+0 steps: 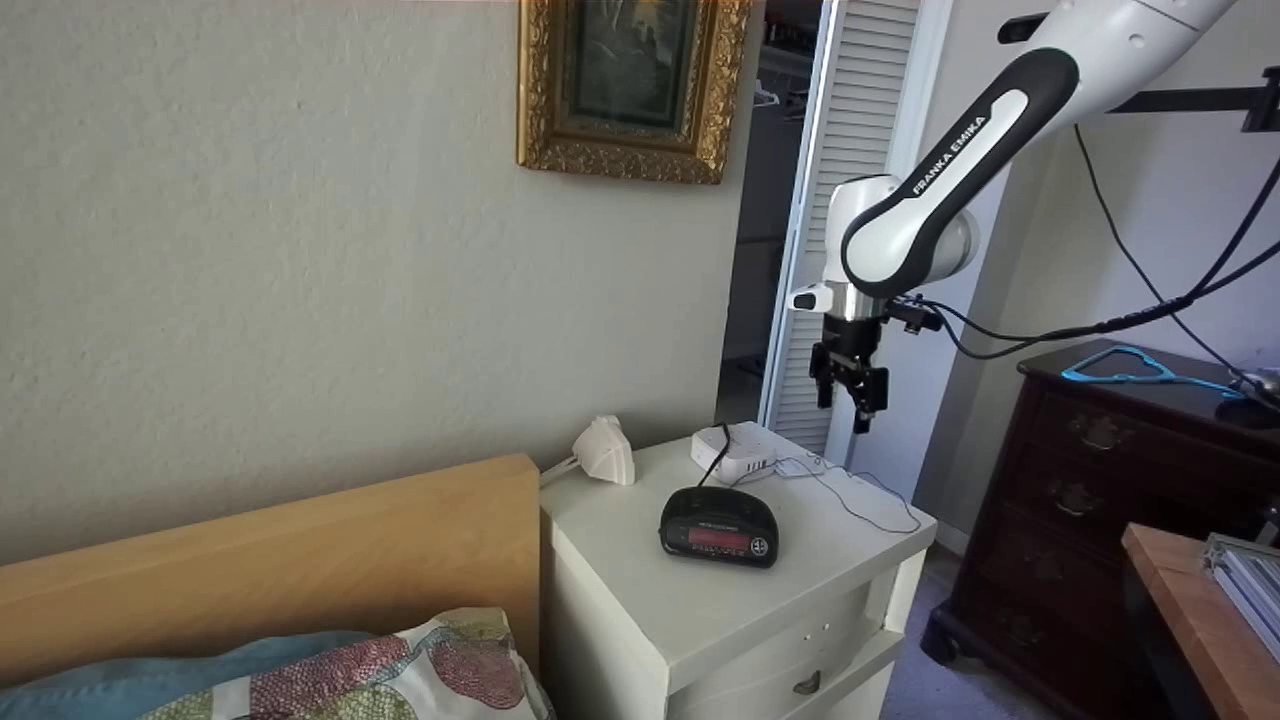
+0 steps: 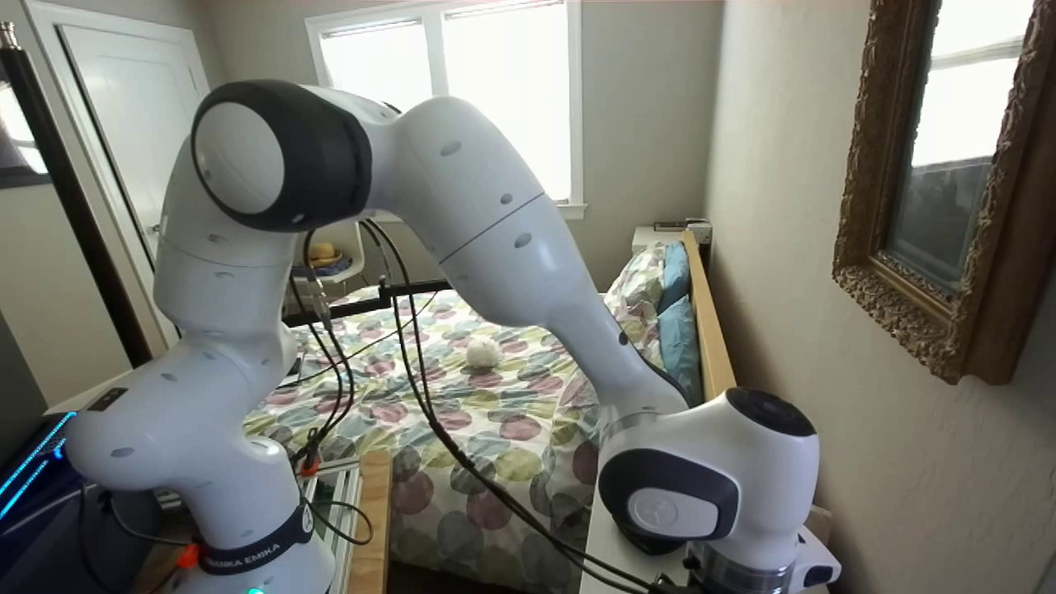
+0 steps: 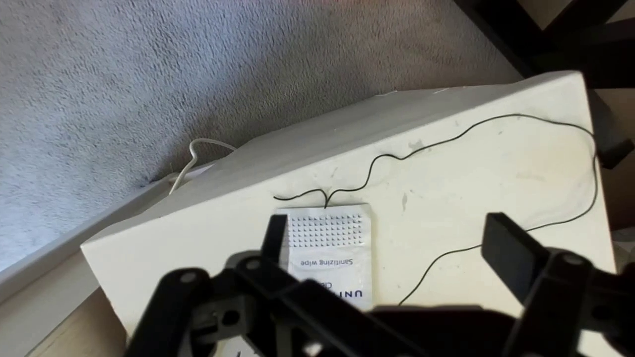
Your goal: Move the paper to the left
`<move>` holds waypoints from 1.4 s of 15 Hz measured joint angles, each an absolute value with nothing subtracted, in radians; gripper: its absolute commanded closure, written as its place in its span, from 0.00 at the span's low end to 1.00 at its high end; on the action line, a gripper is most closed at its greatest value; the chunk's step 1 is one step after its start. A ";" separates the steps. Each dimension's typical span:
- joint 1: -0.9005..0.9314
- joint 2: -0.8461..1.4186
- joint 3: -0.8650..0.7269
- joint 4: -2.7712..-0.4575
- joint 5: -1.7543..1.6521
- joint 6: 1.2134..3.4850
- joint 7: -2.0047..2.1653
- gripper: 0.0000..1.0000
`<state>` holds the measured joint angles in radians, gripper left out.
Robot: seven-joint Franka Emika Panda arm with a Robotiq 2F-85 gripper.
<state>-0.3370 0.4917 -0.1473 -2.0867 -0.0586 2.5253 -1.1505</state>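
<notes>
A: Item one, the paper (image 3: 327, 253)?

B: We enter the paper as one white sachet, lettered "Sanitizing wipe", lying flat on the white nightstand (image 3: 446, 198). In the wrist view a finger (image 3: 274, 240) of the gripper (image 3: 389, 243) overlaps its left side, and the gripper's body cuts off its lower print. In an exterior view it lies just beside the white box (image 1: 735, 452), too foreshortened to read.

A: Condition of the gripper?

B: Released — its two fingers stand wide apart above the nightstand. How high, we cannot tell.

A: The thin black wire (image 3: 516, 115)?

B: It winds across the nightstand top; one strand meets the paper's upper edge — whether it stops there or runs beneath, we cannot say.

A: Remaining pieces?

B: One dark oval alarm clock (image 1: 718, 515), its red display (image 1: 720, 541) unreadable to us. One black cord (image 1: 716, 461), partly crossing the white box. One cream-white shell-like lump (image 1: 605, 451), between the wooden headboard (image 1: 400, 540) and the white box. One framed picture (image 1: 635, 80) on the wall (image 1: 300, 250), its top cut off.

A: Items obstructed?

B: In an exterior view the arm (image 2: 503, 223) hides most of the nightstand, the bottom edge cuts off the gripper, and a dark shape (image 2: 648, 543) beneath the arm we leave unidentified.
</notes>
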 measured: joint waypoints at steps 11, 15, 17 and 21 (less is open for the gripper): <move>-0.345 0.511 -0.122 -2.087 -0.059 2.549 -1.140 0.00; -0.353 0.535 -0.100 -2.083 -0.059 2.591 -1.154 0.00; -0.363 0.552 -0.087 -2.074 -0.059 2.607 -1.169 0.00; -0.403 0.589 -0.045 -2.050 -0.059 2.627 -1.229 0.00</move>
